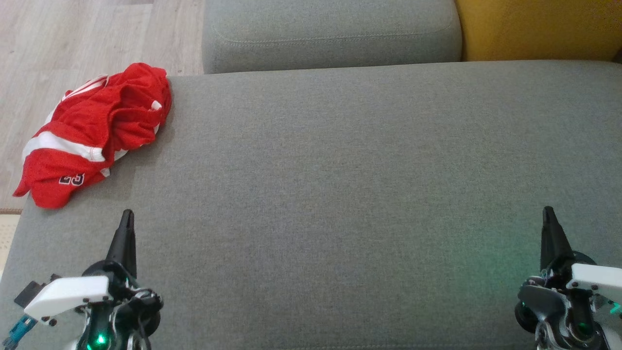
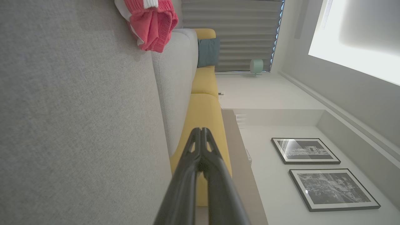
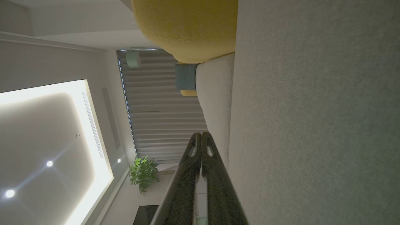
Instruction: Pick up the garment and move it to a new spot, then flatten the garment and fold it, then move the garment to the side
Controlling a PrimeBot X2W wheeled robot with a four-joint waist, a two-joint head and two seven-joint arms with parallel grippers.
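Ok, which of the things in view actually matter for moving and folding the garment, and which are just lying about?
Part of the job:
crumpled red and white jersey garment
grey fabric sofa seat, the work surface
left gripper and right gripper, both shut, empty

Just there:
yellow sofa cushion
teal pillow
black-framed pictures
green potted plant

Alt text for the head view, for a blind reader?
A crumpled red garment with white stripes lies at the left edge of a grey sofa cushion. The left gripper and right gripper, both shut and empty, point up from the bottom corners.
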